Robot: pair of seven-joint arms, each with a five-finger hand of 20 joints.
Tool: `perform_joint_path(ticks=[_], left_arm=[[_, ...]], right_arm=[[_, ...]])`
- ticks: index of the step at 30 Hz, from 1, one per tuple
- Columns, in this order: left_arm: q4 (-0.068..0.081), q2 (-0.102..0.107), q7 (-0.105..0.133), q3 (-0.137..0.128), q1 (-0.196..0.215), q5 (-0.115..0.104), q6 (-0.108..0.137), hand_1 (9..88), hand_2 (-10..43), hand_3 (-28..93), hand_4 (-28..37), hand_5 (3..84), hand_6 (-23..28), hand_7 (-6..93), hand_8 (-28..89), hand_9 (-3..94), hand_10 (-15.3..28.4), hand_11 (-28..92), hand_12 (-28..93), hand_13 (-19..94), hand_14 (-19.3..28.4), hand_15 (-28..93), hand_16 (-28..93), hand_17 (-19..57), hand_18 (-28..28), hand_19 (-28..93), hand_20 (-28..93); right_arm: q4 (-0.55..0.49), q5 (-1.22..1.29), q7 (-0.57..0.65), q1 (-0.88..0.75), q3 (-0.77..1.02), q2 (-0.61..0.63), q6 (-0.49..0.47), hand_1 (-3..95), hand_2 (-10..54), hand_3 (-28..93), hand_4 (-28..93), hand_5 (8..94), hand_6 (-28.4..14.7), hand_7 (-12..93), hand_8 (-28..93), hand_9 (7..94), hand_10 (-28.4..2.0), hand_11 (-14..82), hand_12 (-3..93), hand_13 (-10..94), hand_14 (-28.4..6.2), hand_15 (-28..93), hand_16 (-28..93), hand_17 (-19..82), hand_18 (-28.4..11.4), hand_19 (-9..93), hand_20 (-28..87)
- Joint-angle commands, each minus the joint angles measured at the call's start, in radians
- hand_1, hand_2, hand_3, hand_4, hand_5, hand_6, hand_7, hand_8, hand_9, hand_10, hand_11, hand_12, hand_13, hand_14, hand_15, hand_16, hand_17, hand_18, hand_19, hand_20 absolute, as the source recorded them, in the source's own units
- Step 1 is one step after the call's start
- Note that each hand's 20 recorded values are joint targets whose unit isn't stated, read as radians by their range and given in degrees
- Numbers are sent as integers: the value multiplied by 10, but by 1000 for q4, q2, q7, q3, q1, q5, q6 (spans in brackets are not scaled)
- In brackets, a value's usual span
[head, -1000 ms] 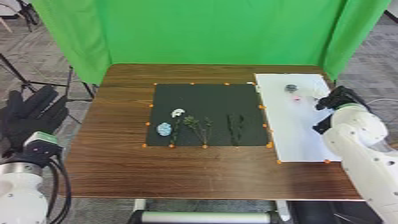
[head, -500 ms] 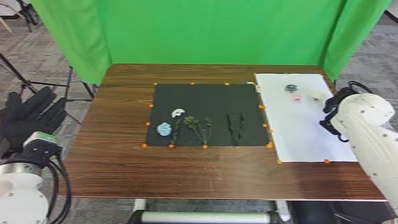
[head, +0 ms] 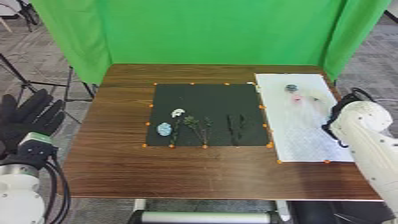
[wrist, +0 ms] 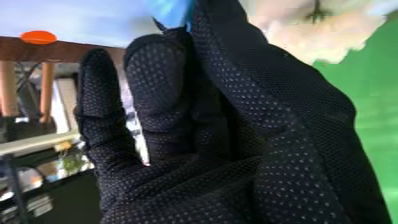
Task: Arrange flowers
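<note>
Right hand [wrist: 191,187] sits at the outer edge of the white sheet [head: 311,142], its fingers long and fairly straight rather than clenched, probably so they can slip past loose petals without crushing them. Just by its tips are a blue piece [wrist: 167,10] and a pale bloom [wrist: 289,30]; whether it touches either, I cannot tell. Farther from it on the sheet lie a grey-blue flower [head: 291,88] and a pink flower [head: 297,99], close together, perhaps to give a compact cluster. Across from it, on the black mat [head: 204,95], a white flower [head: 178,112], a blue flower [head: 164,129] and green sprigs [head: 192,121] lie spaced apart, likely so each can be taken singly. Left hand [head: 27,125], released and spread, hangs beyond the counter [head: 111,170], which leaves the reach free.
</note>
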Motion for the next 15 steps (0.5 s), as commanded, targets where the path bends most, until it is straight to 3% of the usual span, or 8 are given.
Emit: perform_joint_path(ticks=[1,4,8,11,15], left_arm=[[-1,-5,14,12,9,-1,-21,256,144,712,-283,429,84,175,-121,336,141,231,66,220,154,410,-120,-68,128,310,78],[13,2,9,38,-27,3,-29,256,143,712,-283,428,83,174,-120,336,142,230,66,220,154,408,-121,-68,128,309,77],[22,5,-24,41,-46,24,-72,256,141,712,-283,424,80,173,-120,333,142,227,66,219,154,405,-121,-68,127,308,77],[26,4,-47,52,-65,37,-70,254,139,705,-283,395,77,163,-121,326,140,222,65,216,150,396,-121,-68,128,306,77],[34,5,-66,62,-70,48,-94,242,141,698,-283,349,65,149,-117,315,136,208,66,213,149,380,-119,-69,128,302,77]], right_arm=[[-96,-91,-53,-65,-7,19,95,664,-95,698,-283,685,7,477,72,809,-80,197,498,712,-41,556,466,274,-208,700,354],[-219,-138,-129,-113,20,28,98,660,-95,705,-283,692,8,475,77,813,-78,194,505,716,-40,559,479,278,-210,703,357],[-322,-77,-230,-87,-16,1,114,657,-95,710,-283,693,9,474,79,814,-77,193,515,711,-44,578,501,276,-208,705,362],[-331,-37,-365,-34,-82,-50,136,654,-95,710,-283,688,11,473,75,812,-74,191,520,708,-45,587,503,267,-204,703,366],[-304,-34,-417,71,-211,-139,120,649,-95,709,-283,682,15,482,70,811,-68,190,519,702,-45,600,503,260,-201,699,371]])
